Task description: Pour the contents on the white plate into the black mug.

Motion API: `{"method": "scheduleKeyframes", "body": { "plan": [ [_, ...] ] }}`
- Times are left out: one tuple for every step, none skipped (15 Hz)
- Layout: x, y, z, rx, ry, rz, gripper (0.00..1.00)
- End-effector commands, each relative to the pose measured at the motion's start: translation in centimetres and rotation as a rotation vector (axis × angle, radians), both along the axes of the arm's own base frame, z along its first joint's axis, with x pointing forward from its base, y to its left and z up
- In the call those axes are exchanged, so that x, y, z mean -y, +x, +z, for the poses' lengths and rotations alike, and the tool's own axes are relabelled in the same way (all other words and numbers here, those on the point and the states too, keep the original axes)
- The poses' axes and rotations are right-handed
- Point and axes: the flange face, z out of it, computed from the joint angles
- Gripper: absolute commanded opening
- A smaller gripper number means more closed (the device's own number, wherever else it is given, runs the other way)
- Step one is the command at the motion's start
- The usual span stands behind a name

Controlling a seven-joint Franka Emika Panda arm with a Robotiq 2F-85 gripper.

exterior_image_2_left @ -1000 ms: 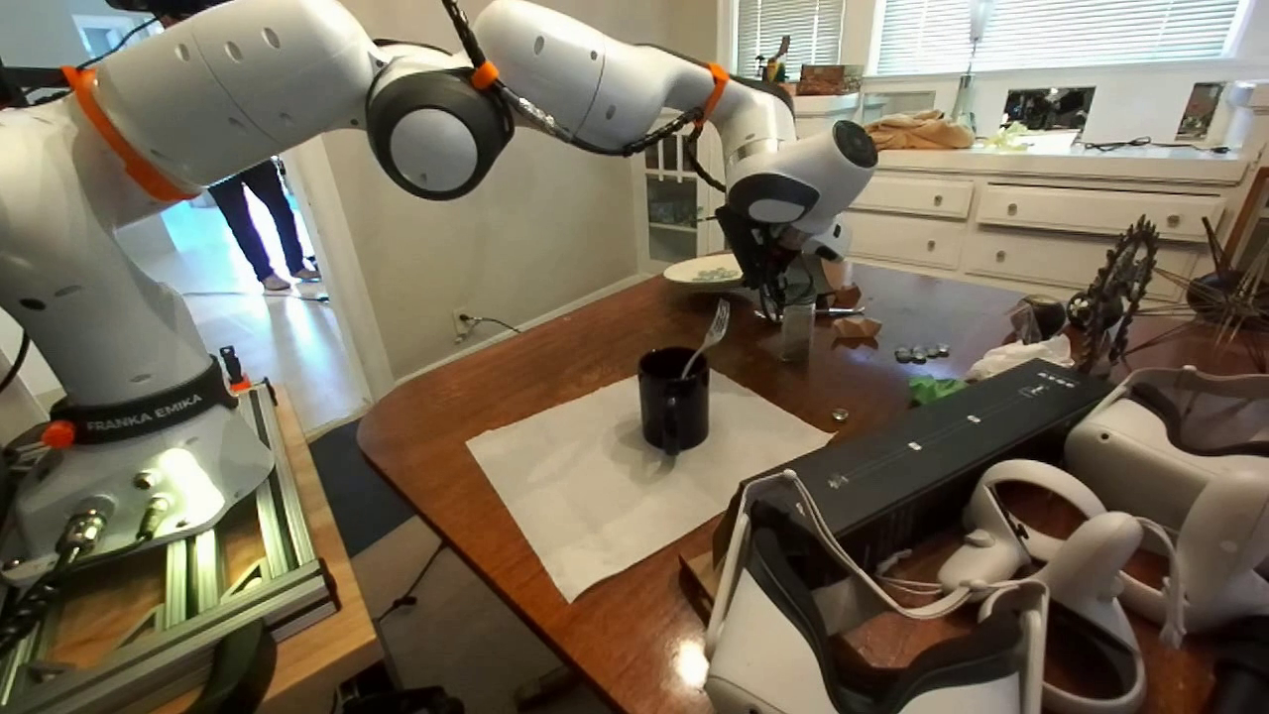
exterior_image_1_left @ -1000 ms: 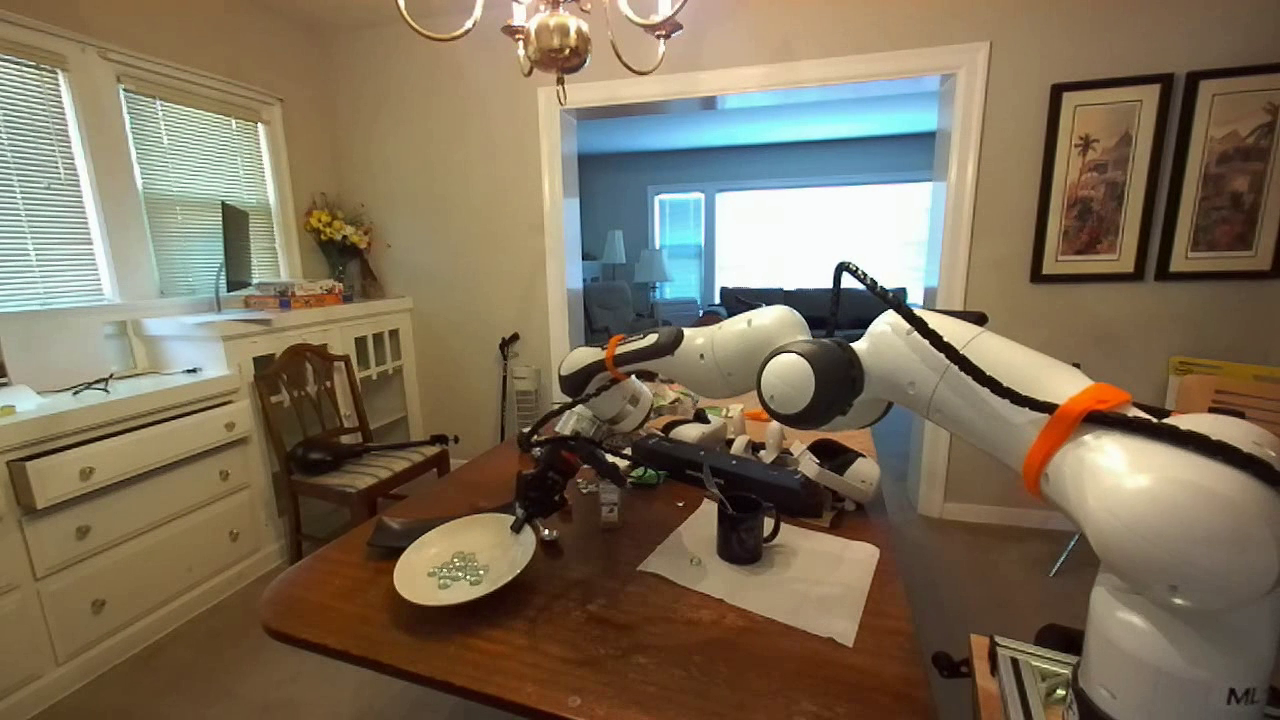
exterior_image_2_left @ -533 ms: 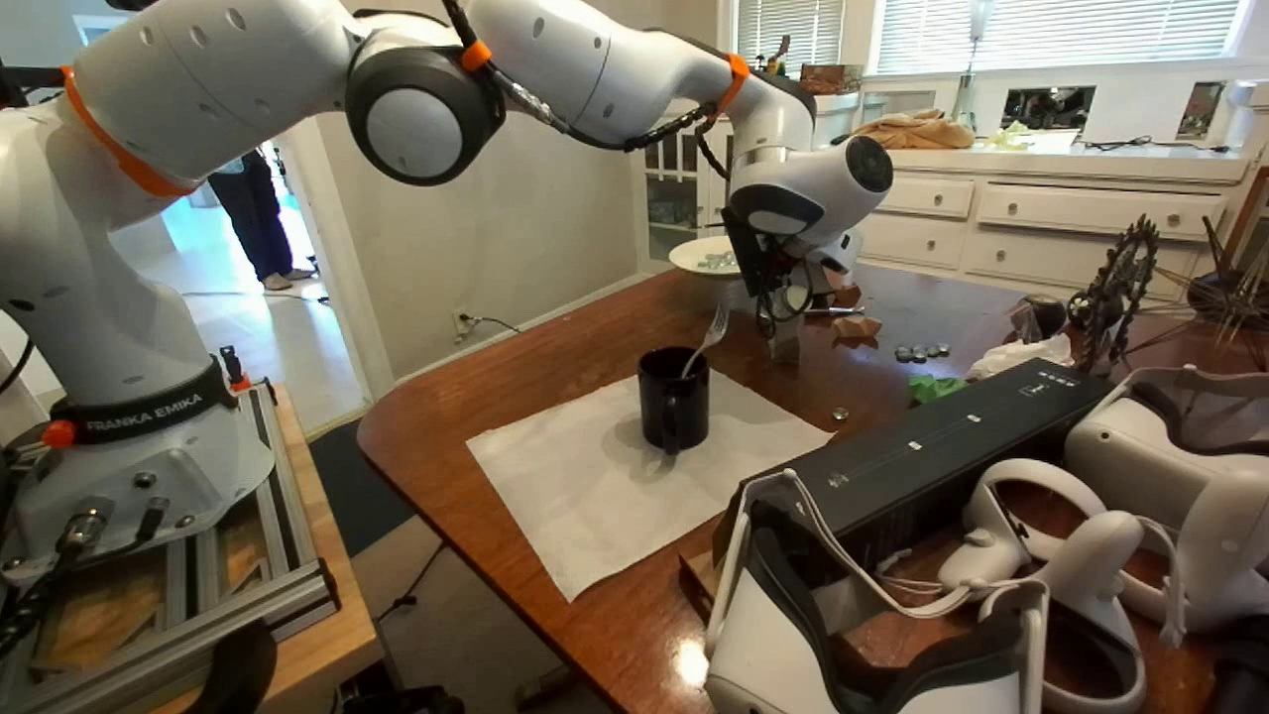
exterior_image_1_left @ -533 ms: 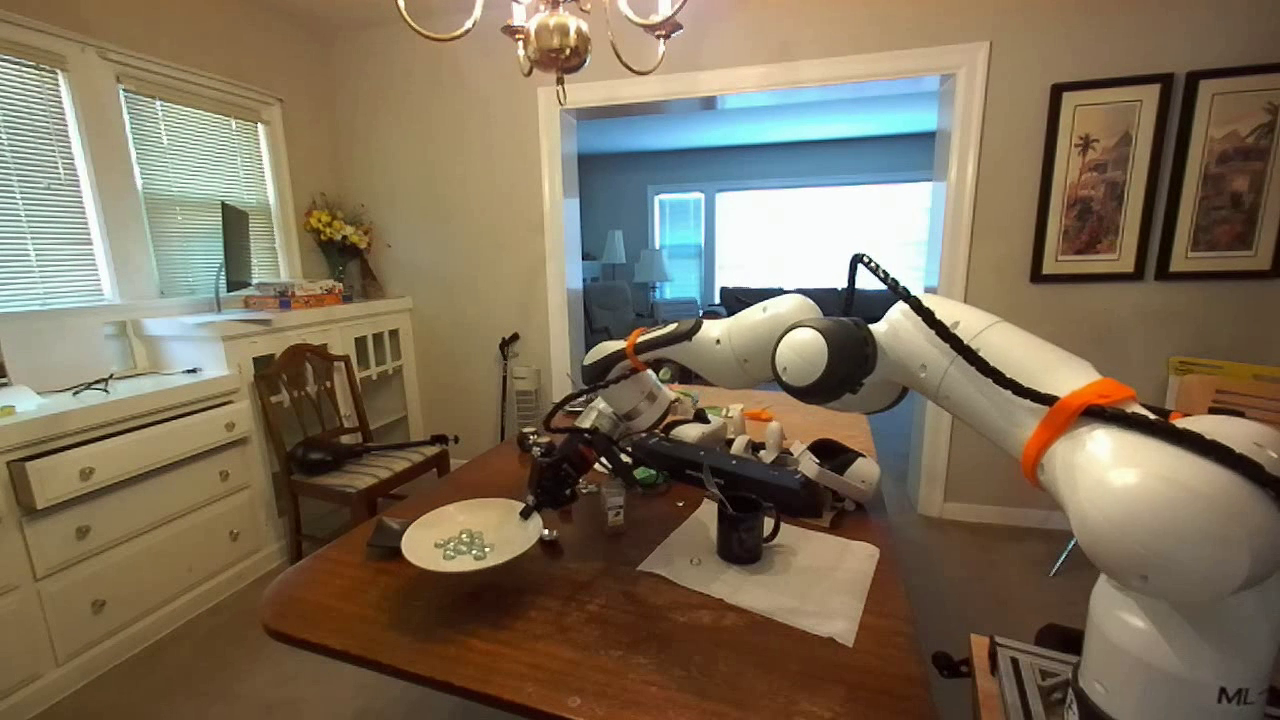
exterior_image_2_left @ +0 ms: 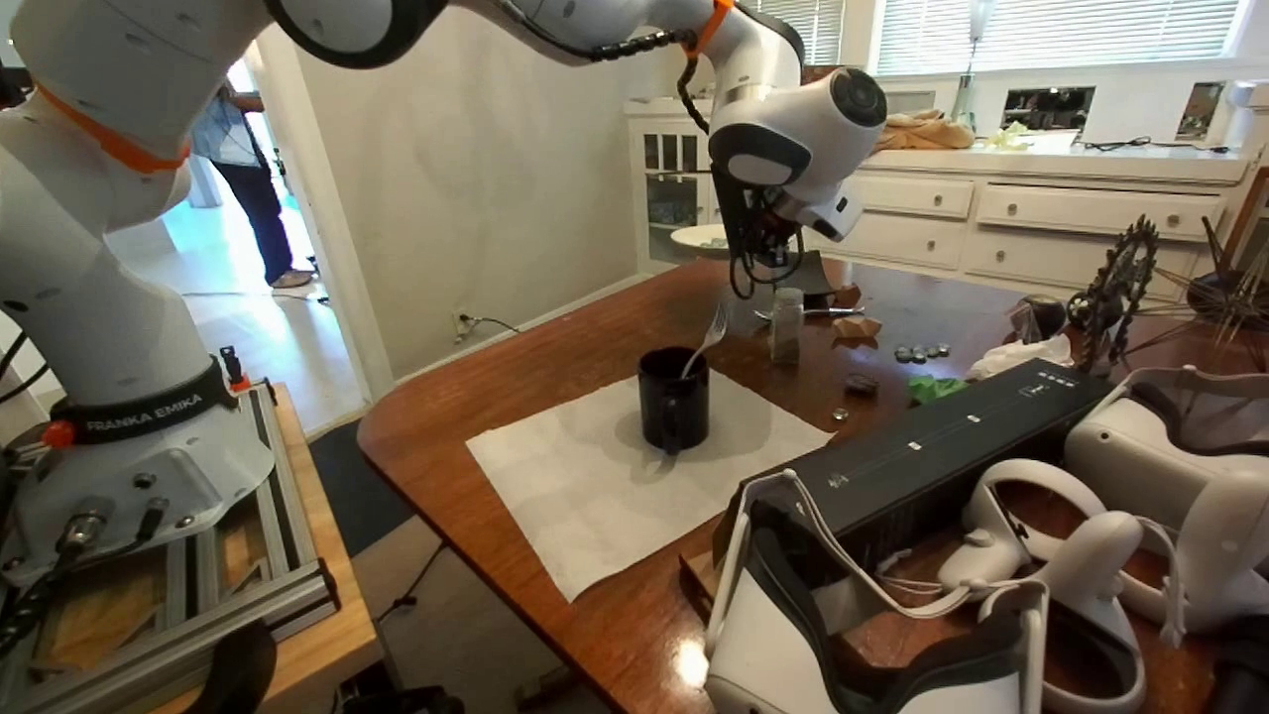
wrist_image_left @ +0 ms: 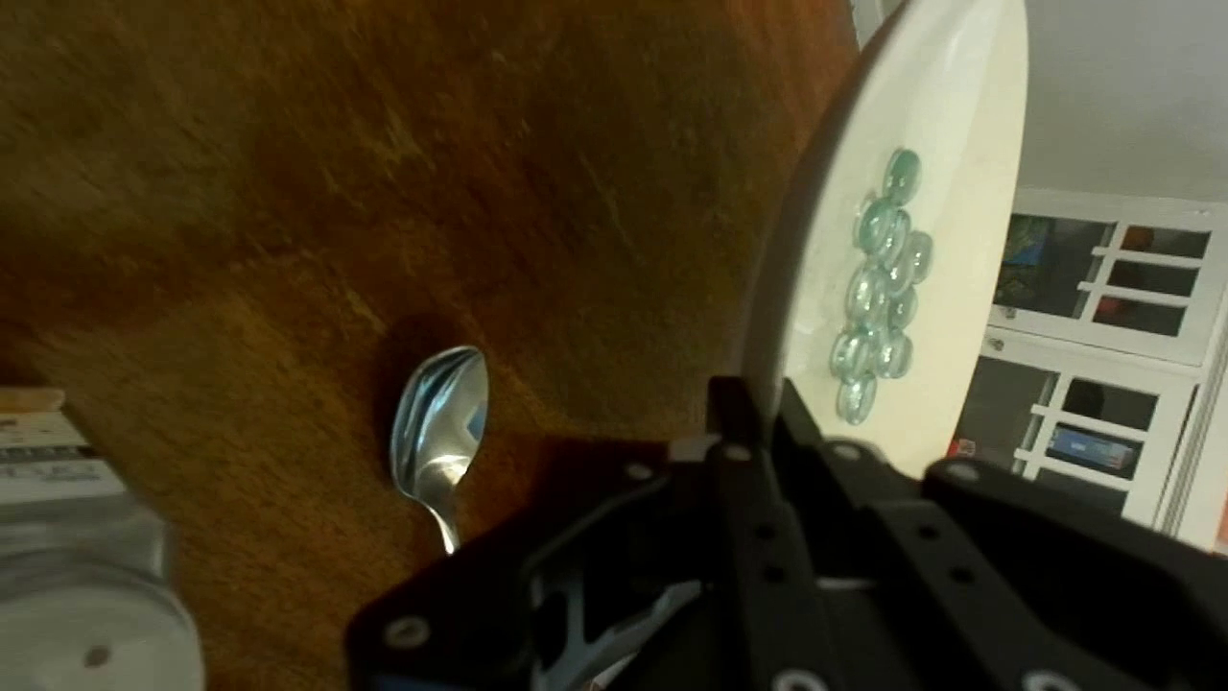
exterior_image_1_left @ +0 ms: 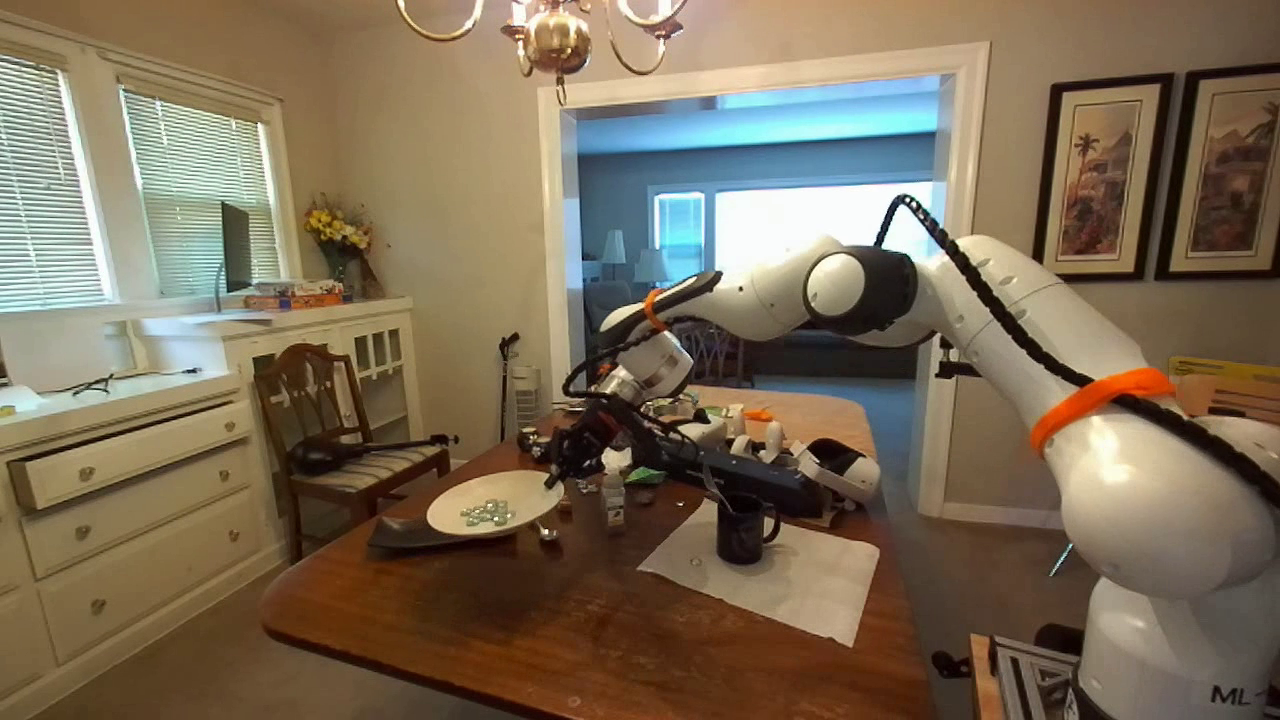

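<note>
One tool (wrist_image_left: 764, 408) pinches the white plate (wrist_image_left: 964, 288) by its rim, upper right in the wrist view, greenish pebbles (wrist_image_left: 866, 293) on it; the black mug (exterior_image_2_left: 674, 402) stands mid-frame in an exterior view, on a white sheet (exterior_image_2_left: 580, 496).

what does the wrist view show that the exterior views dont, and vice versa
Only the wrist view clearly shows black fingers closed on both sides of the rim of the round white plate. Only the exterior views show the black cylindrical mug, the silver metal fork in it and the white rectangular sheet beneath. All share the plate, its pale green glassy pebbles and the brown wooden table.
</note>
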Motion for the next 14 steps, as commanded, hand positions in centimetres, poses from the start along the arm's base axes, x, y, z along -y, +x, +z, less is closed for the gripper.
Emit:
{"method": "scheduleKeyframes", "body": {
  "plan": [
    [0.1,-4.4,3.0,-0.062,0.033,-0.099,0.02],
    [0.1,-5.5,3.4,-0.073,0.044,-0.117,0.02],
    [0.1,-6.6,3.3,-0.077,0.055,-0.123,0.02],
    [-0.1,-7.1,3.2,-0.089,0.062,-0.123,0.02],
    [1.0,-4.8,2.2,-0.074,0.030,-0.101,0.07],
    [1.1,-5.7,2.1,-0.086,0.032,-0.110,0.07],
    [1.0,-6.2,2.1,-0.094,0.032,-0.114,0.07],
    [0.9,-6.5,2.2,-0.100,0.032,-0.114,0.07],
    [0.7,-6.6,2.2,-0.102,0.033,-0.113,0.07],
    [0.5,-6.6,2.1,-0.103,0.034,-0.111,0.07],
    [0.4,-6.6,2.1,-0.103,0.034,-0.110,0.07],
    [0.4,-6.5,2.1,-0.104,0.034,-0.110,0.07],
    [0.4,-6.5,2.1,-0.104,0.034,-0.109,0.07],
    [0.4,-6.6,2.1,-0.104,0.034,-0.110,0.07]
  ]
}}
